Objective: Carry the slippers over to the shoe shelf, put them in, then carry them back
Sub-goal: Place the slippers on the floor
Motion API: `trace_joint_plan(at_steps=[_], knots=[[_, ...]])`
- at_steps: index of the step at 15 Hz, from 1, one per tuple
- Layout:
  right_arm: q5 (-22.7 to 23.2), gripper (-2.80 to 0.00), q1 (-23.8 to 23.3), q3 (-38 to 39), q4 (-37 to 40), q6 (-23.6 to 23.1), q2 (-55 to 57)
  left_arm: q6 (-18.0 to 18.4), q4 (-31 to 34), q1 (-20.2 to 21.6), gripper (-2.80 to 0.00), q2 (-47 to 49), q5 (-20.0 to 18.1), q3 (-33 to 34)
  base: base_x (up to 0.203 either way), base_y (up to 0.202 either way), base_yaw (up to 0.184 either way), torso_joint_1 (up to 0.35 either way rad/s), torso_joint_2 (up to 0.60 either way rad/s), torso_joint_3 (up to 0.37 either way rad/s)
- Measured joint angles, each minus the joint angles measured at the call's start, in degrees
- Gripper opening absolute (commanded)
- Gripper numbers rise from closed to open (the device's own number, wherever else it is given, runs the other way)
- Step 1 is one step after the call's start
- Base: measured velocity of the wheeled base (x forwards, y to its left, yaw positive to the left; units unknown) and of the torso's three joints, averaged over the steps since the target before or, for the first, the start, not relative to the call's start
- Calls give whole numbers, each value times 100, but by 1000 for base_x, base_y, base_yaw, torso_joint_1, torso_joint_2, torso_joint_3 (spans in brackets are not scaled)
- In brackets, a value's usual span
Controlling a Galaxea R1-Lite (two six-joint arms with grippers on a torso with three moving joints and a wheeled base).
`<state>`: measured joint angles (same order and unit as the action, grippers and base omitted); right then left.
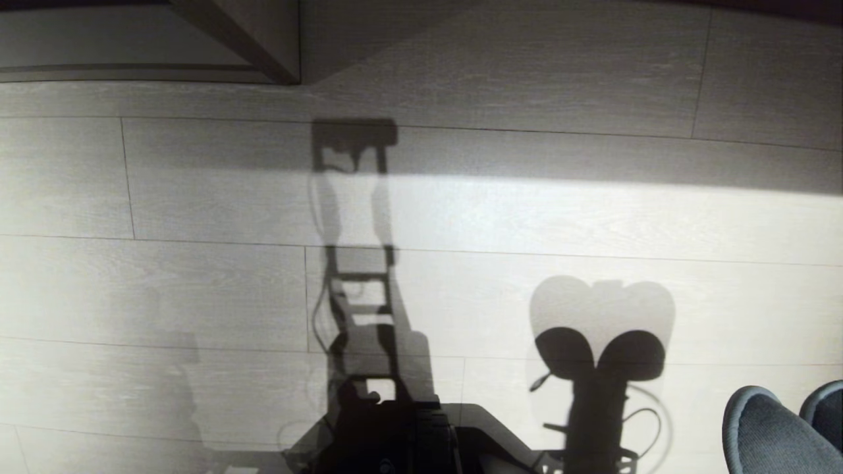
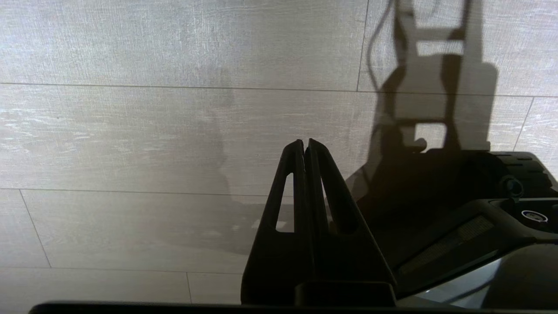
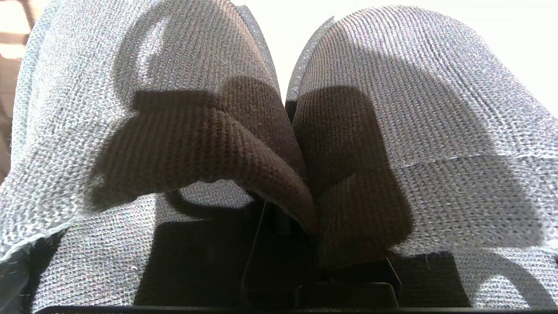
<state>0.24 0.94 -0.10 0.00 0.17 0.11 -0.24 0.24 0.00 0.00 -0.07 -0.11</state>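
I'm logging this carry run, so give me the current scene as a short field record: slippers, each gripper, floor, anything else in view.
slippers: pair pinched together, toes pointing away from the wrist camera; seen at the head view's lower right corner
right gripper: shut on the slippers where their inner edges meet
left gripper: shut, empty, above the floor
floor: pale wood-grain planks with a sunlit band
shadows: robot and slipper outlines cast on the floor
furniture: pale edge at the head view's top left

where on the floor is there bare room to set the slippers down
Bare floor runs wide ahead of the base, up to the pale board at the far left, and across to the right. It is tight only at the near edge, where the base sits and the slippers hang in the right pincer.
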Motion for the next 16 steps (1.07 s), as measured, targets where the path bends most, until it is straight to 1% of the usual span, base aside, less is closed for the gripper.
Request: trace_joint_plan(at_steps=[13,16], knots=[[-9,-280,0,0,-11,27,-1,0,0,0,-280,0,-2,1,0,0,0,0,0,0],[48,-280,-4,-109,10,-134,0,0,2,0,-280,0,-2,1,0,0,0,0,0,0]])
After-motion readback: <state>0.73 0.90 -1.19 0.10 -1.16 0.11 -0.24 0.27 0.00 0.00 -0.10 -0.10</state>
